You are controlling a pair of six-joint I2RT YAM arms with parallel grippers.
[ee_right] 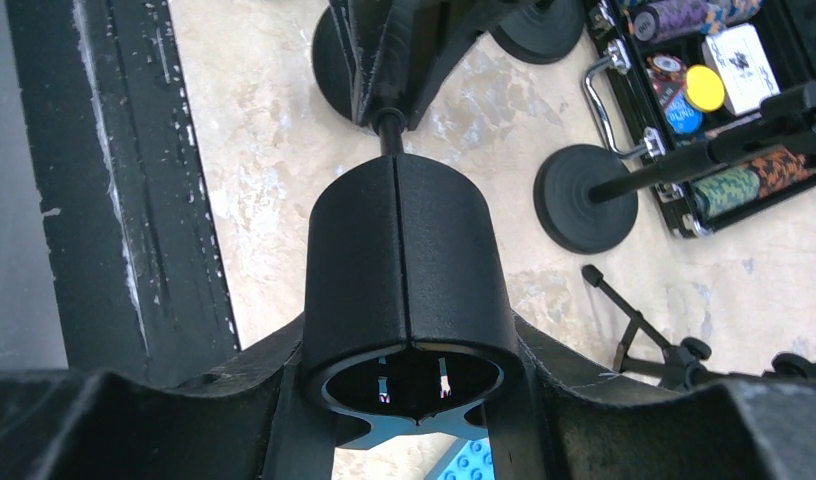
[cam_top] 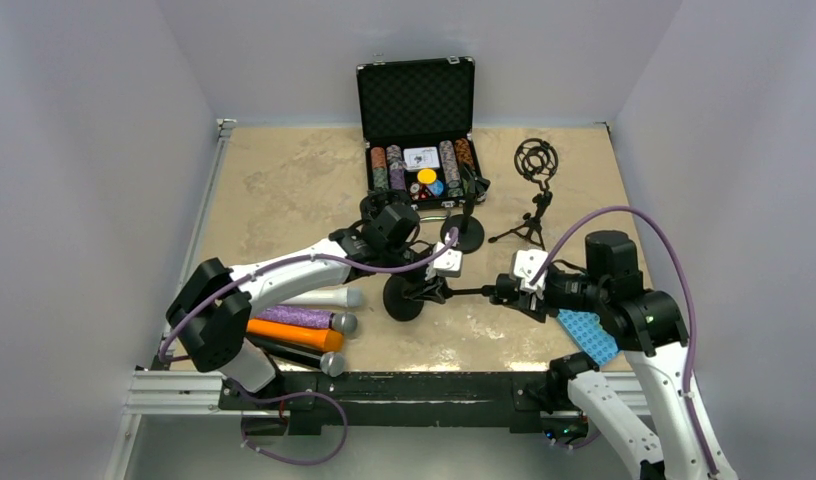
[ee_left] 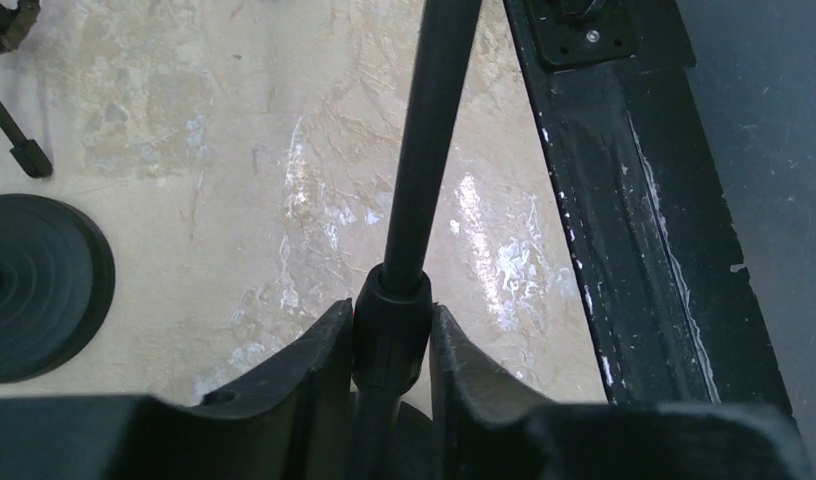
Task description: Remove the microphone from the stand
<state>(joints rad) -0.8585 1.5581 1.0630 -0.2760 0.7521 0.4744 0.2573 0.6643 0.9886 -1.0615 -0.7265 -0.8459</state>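
Note:
A black microphone stand is held tilted above the table by both grippers, its round base to the left and its thin pole running right. My left gripper is shut on the pole's collar near the base. My right gripper is shut on the stand's black tubular holder, which looks hollow with no microphone in it. Several microphones lie at the near left: a white one, a purple one, an orange one and a black one.
An open case of poker chips stands at the back. A second round-base stand and a tripod with a ring mount are behind the grippers. A blue studded plate lies under my right arm. A black rail runs along the near edge.

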